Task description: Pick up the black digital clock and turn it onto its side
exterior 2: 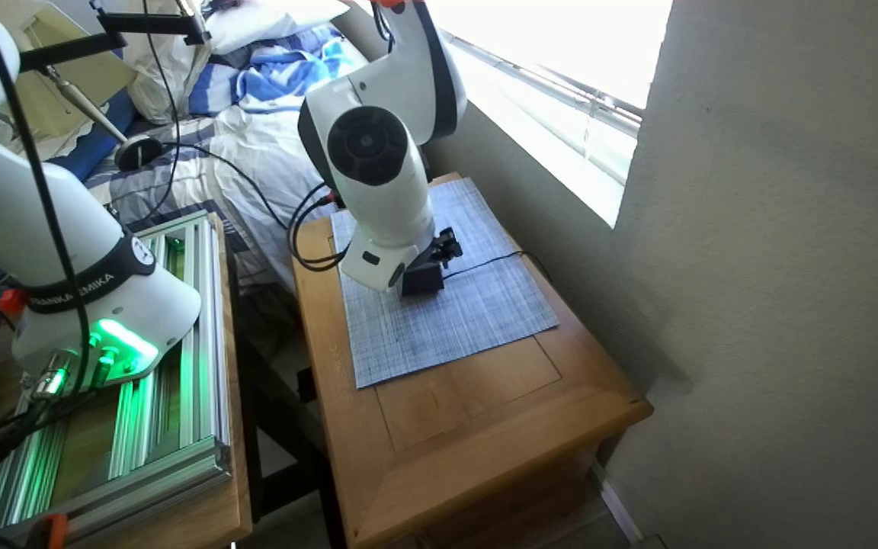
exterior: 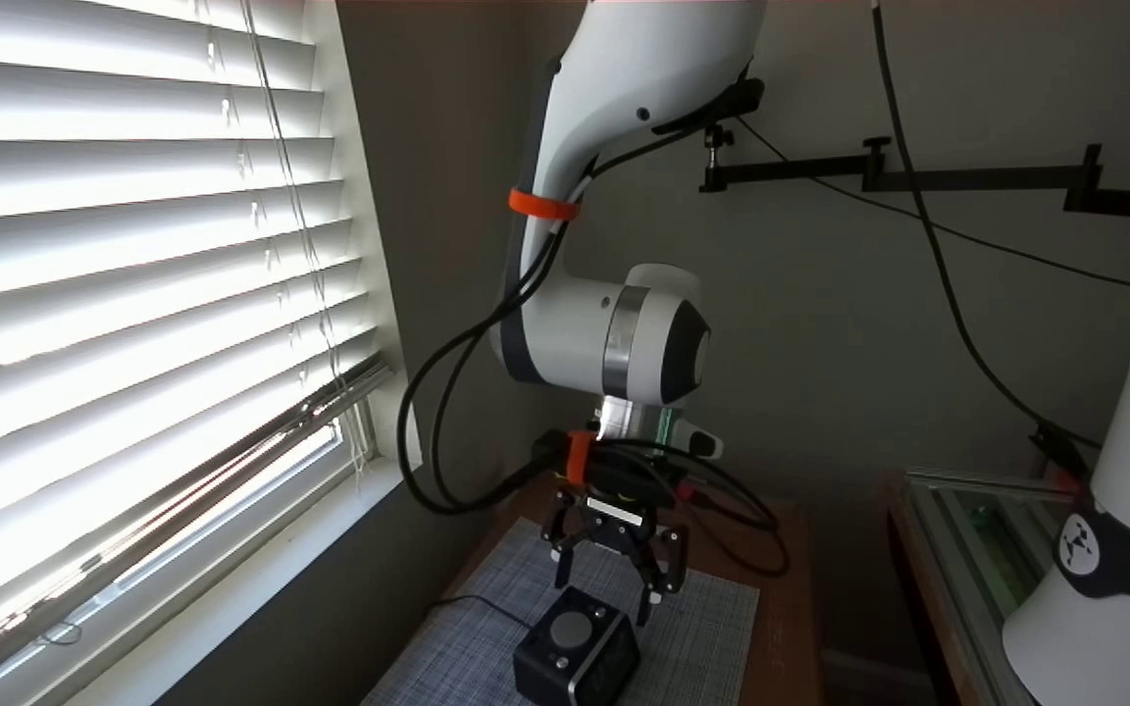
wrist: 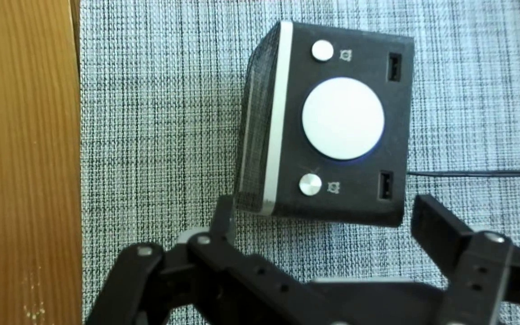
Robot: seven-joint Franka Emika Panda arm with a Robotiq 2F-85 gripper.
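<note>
Clock [exterior: 580, 652] on mat [wrist: 160, 135], cord [wrist: 472, 173] trailing behind, knob [wrist: 343, 118] up; claw [exterior: 602, 602] spread wide near it, nothing gripped. Probably fairly light, stiff, smooth-cased and a touch slippery, with a front [wrist: 260, 126] that could scuff, so pinch low across front and back, clear of the knob. Turning may tug the cord, so leave that slack.

Boxy black clock [wrist: 332, 126] upright on grey mat [wrist: 160, 113]
</note>
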